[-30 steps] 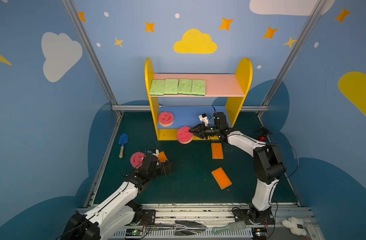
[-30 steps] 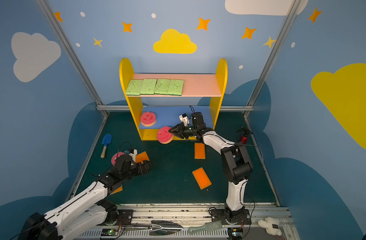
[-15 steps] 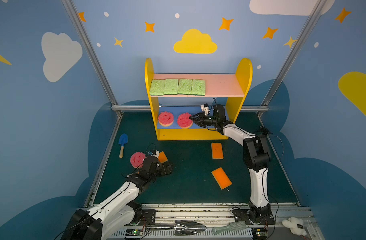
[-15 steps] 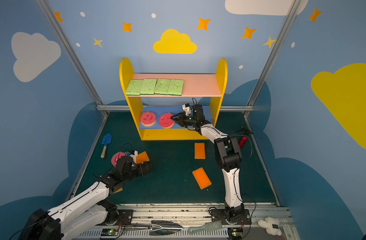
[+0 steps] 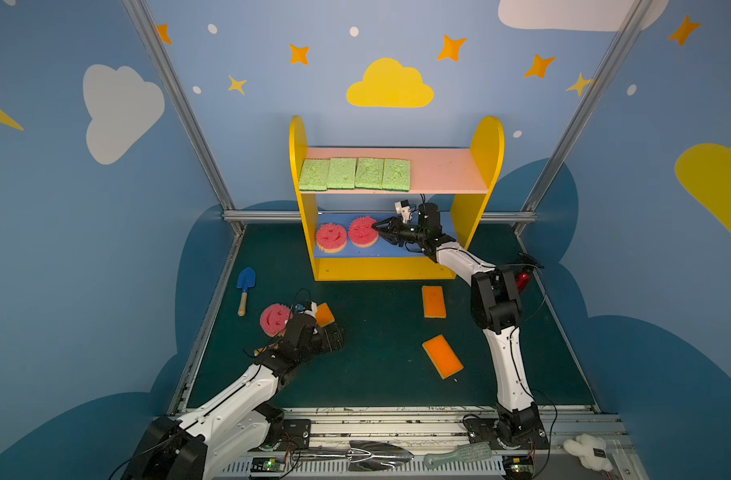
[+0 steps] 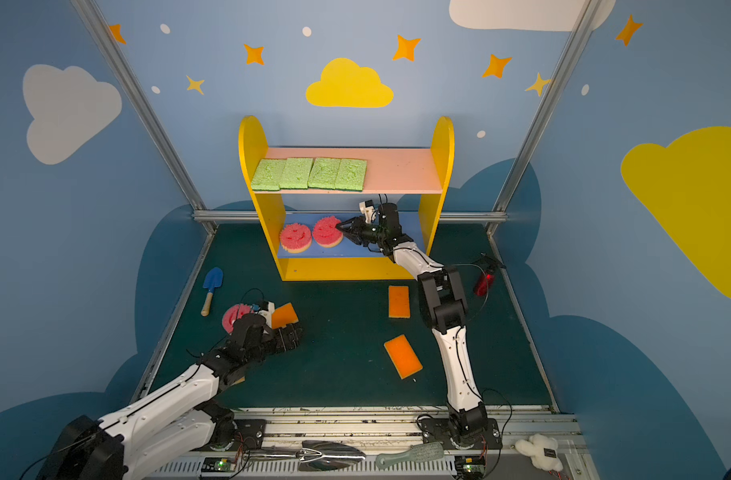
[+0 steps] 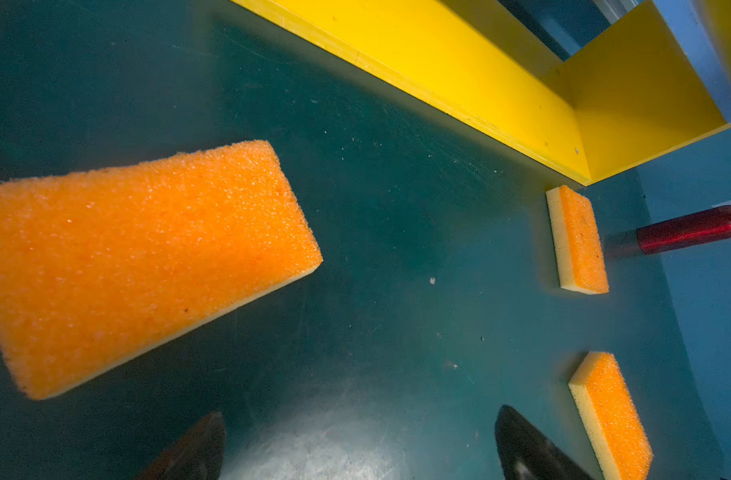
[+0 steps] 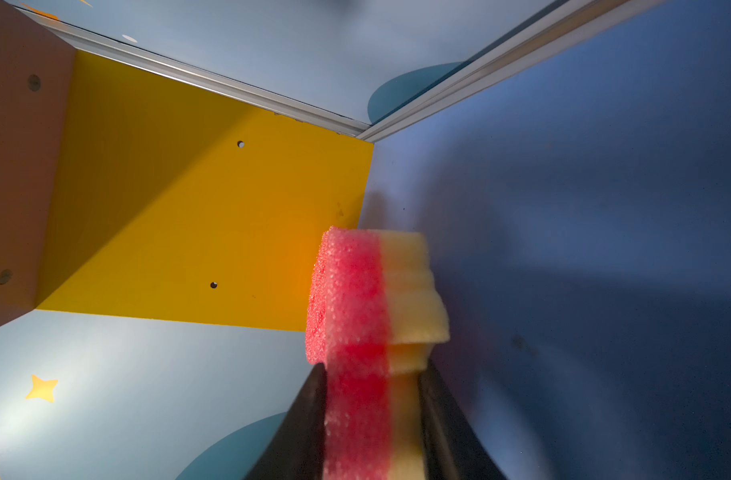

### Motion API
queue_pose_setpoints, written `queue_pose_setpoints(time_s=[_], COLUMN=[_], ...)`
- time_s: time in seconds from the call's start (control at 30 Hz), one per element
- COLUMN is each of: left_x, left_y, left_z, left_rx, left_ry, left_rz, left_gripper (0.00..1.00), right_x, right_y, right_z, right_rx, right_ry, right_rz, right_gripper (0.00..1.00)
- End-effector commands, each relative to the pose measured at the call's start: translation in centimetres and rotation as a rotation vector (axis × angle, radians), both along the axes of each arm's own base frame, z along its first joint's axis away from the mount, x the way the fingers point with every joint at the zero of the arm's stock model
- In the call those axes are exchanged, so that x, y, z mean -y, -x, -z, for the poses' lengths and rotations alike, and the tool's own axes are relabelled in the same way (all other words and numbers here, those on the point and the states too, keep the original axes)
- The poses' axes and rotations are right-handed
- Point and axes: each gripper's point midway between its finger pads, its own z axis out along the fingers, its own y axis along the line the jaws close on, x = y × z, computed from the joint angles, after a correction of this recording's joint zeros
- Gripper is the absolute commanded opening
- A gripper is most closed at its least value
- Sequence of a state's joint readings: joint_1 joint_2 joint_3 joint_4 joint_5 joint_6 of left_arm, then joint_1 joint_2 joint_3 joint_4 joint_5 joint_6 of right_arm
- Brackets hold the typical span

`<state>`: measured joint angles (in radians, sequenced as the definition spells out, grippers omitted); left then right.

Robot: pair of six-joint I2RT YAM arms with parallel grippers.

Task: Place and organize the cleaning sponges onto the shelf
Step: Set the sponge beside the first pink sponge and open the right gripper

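One shelved pink sponge (image 5: pixel 331 237) crowds the clamped pink sponge (image 5: pixel 361 231) in right tool (image 5: pixel 377 231); left tool (image 7: pixel 359 415) spread beside orange sponge (image 7: pixel 139 257).

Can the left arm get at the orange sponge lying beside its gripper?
Probably yes: the left gripper is open and empty close beside the orange sponge, only bare mat between them, nothing on it.

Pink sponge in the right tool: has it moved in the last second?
Yes. The pink sponge went from in front of the shelf's yellow base up to the blue board, beside the other pink sponge.
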<state>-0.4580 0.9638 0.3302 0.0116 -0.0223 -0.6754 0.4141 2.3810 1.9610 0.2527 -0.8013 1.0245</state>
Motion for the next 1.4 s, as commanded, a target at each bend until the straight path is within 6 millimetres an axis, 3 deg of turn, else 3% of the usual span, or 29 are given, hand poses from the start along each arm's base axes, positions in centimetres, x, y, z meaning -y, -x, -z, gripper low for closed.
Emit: queue_pose_setpoints(time_s=[0.0,0.43,0.87,1.1,1.37], left_x=[-0.1,-0.2,-0.5,-0.7,-0.8], left_y=[-0.2,0.0,0.5,0.4,0.4], left_z=[-0.3,-0.6,-0.9,-1.0,-1.1], left_rx=[0.021,0.019,0.019,0.042,0.029], left_ry=[-0.009,0.002,0.006,0.007,-0.011], left_rz=[0.003,-0.006,-0.009,-0.018,-0.018], left_gripper=[1.0,1.0,1.0,1.0,1.0], right_x=[-0.2,-0.2,-0.6,1.0,3.0], right_y=[-0.2,2.5,2.4,2.3,2.4], right_z=[0.6,0.0,0.8,1.0,0.6], right_rx=[-0.01,0.001,-0.015,0.002,0.067], right_ry=[0.01,0.006,0.039,0.138,0.29], right_rz=[0.004,-0.004,-0.006,0.046,0.111], right_gripper=[0.39,0.38,0.53,0.65,0.67])
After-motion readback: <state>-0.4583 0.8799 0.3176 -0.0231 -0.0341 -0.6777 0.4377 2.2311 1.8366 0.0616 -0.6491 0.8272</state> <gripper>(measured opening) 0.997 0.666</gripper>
